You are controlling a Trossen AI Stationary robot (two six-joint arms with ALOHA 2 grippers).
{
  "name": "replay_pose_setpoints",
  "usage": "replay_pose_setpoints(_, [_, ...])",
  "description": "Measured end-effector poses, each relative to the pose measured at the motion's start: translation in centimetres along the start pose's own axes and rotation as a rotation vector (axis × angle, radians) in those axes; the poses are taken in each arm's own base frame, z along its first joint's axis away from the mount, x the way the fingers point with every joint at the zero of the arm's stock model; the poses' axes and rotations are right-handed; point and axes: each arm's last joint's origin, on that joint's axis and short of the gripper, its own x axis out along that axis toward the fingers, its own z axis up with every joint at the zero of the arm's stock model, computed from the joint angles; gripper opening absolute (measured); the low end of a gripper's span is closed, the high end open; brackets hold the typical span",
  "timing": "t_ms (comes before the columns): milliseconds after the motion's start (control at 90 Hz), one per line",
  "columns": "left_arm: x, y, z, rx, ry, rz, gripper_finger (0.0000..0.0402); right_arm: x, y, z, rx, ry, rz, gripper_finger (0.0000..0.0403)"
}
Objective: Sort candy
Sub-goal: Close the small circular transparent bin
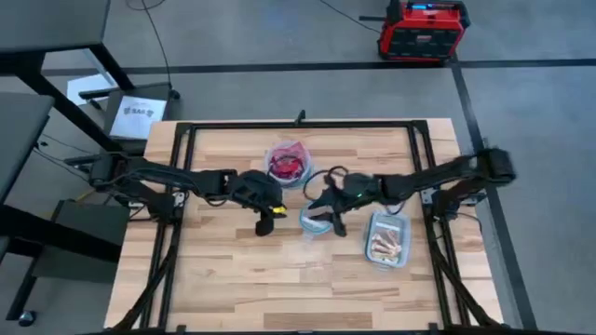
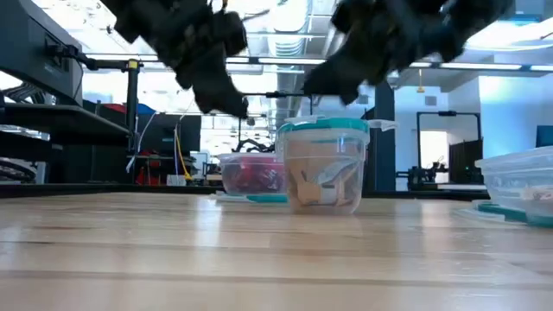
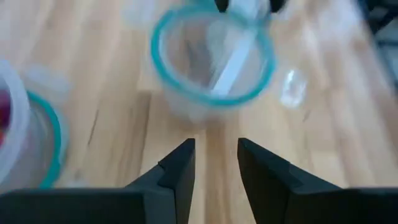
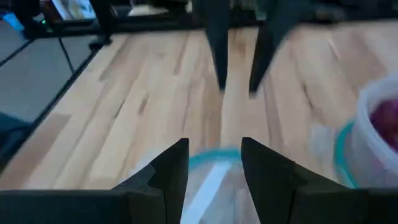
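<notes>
Three clear containers are seen on the wooden desk [image 1: 223, 270]. A round bowl [image 1: 288, 165] toward the far side is filled with red and purple candy [image 1: 285, 167]. A second, teal-rimmed bowl [image 1: 318, 221] stands at the middle and holds a few tan sweets and a whitish-silver one [image 2: 321, 183], leaning against its wall. A rectangular tub [image 1: 388, 239] to the right is loaded with orange-wrapped pieces [image 1: 386, 244].

The candy is shown as small flat wrapped pieces, far smaller than the bowls.

The left hand [image 1: 267, 217] is held above the desk just left of the middle bowl, its fingers a small gap apart and nothing gripped between them. The right hand [image 1: 330, 221] is poised over that bowl's rim, parted a little and likewise empty.

Only in the left wrist view is a crumpled clear scrap [image 3: 291, 87] seen on the desk beside the middle bowl. Only the low view shows the bowl's contents from the side.
</notes>
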Motion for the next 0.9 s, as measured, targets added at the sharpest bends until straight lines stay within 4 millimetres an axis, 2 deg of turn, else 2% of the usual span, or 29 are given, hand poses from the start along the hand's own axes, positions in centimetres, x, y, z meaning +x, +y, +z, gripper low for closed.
replay_pose_setpoints(156, [0.7,-0.4,1.2,-0.016,-0.148,-0.035,0.0107,-2.5,1.9,-0.8,0.088,0.149,-0.038,0.0136])
replay_pose_setpoints(322, [3.8,-0.9,0.6,-0.047,-0.108,-0.089,0.0107,-3.5,3.2,-3.6,0.098,0.364,-0.255,0.0136])
replay_pose_setpoints(467, [6.0,-1.6,0.8,-0.023,-0.067,-0.103,0.0107,-3.3,3.7,-5.5,0.152,0.345,-0.324,0.0136])
replay_pose_setpoints(611, [7.4,-1.6,0.3,0.034,0.027,-0.090,0.0107,-1.8,3.7,-6.9,0.194,0.227,-0.308,0.0137])
replay_pose_setpoints(744, [7.5,-1.3,0.1,0.045,0.075,-0.077,0.0107,-0.5,3.7,-7.7,0.205,0.210,-0.275,0.0137])
replay_pose_setpoints(900, [6.7,-1.3,1.0,0.064,0.023,-0.074,0.0107,-0.5,4.2,-8.5,0.218,0.278,-0.268,0.0137])
